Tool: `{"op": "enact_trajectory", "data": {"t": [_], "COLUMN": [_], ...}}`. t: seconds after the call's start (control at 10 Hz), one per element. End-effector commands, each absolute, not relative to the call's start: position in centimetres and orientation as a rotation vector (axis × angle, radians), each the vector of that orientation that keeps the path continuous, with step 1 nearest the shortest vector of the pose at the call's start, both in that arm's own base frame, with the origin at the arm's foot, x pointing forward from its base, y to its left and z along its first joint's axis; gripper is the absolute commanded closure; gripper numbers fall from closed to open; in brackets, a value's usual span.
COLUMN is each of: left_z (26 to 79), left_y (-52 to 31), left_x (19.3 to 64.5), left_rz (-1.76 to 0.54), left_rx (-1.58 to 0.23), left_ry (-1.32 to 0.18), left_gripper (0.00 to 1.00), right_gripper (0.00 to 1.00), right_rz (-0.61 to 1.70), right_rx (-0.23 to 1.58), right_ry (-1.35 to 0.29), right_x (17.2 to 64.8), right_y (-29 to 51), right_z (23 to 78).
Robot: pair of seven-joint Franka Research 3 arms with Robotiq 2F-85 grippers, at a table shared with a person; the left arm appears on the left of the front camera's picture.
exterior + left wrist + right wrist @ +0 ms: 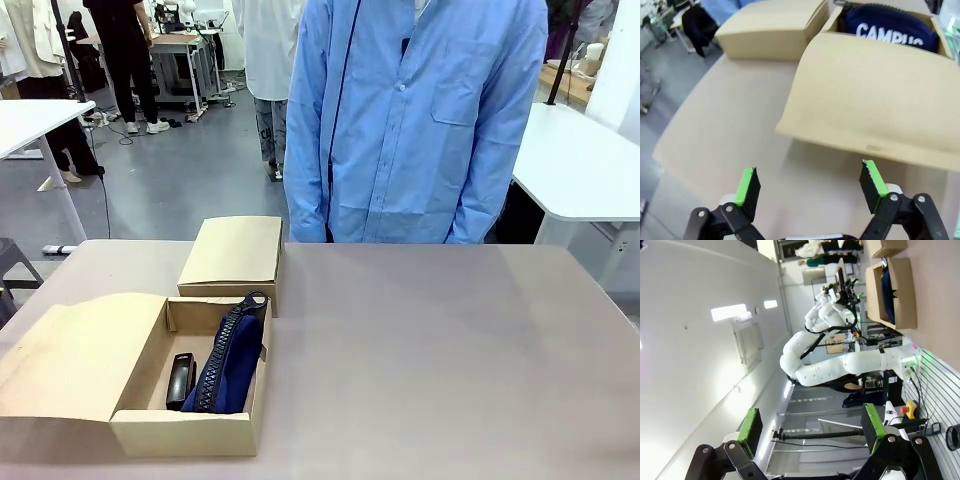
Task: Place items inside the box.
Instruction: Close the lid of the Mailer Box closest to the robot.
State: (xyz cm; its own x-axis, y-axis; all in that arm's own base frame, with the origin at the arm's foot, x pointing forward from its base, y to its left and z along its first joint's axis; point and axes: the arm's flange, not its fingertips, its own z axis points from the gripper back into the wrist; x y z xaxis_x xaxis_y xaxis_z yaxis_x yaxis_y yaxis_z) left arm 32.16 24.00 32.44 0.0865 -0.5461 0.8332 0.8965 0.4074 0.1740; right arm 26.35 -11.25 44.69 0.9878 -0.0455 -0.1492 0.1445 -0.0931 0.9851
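Open cardboard box [190, 432] at the near left of the table [440, 350], lid flap folded out flat to its left. Already inside: navy "CAMPUS" zip pouch [230, 362] standing on edge along the right wall, zipper up, plus one black stapler [181, 381] lying just left of it on the box floor. Second, closed cardboard box [233, 254] right behind the open one, touching or nearly so, can't quite tell. No other stationery on the table around the box, so hard to say what's left to pack; looks like partway or close to done, just a guess though. Person in a blue shirt [415, 120] standing at the far edge beyond the box, hands out of sight. Left gripper [810, 187] hovering over bare table just beside the lid flap, green pads spread wide, nothing between them. Right gripper [810, 427] well away from the box, tipped toward the wall and ceiling, also spread wide and empty.
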Motion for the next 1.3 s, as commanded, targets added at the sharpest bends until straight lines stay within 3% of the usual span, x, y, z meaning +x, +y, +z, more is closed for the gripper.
{"op": "enact_trajectory", "data": {"t": [0.0,0.4,0.7,1.2], "left_z": [31.1,27.9,26.9,31.2], "left_y": [25.6,23.7,20.1,15.0], "left_x": [33.4,35.1,35.7,33.4], "left_rz": [-1.041,-1.052,-1.116,-1.13], "left_rx": [-0.475,-0.592,-0.794,-1.156], "left_ry": [-0.928,-0.875,-0.861,-1.118], "left_gripper": [0.0,0.0,0.0,0.0], "right_gripper": [0.0,0.0,0.0,0.0], "right_rz": [-0.171,-0.171,-0.171,-0.171], "right_rx": [1.68,1.68,1.68,1.68], "right_ry": [0.071,0.071,0.071,0.071], "right_x": [26.5,26.5,26.5,26.5], "right_y": [-11.2,-11.2,-11.2,-11.2], "right_z": [45.4,45.4,45.4,45.4]}}
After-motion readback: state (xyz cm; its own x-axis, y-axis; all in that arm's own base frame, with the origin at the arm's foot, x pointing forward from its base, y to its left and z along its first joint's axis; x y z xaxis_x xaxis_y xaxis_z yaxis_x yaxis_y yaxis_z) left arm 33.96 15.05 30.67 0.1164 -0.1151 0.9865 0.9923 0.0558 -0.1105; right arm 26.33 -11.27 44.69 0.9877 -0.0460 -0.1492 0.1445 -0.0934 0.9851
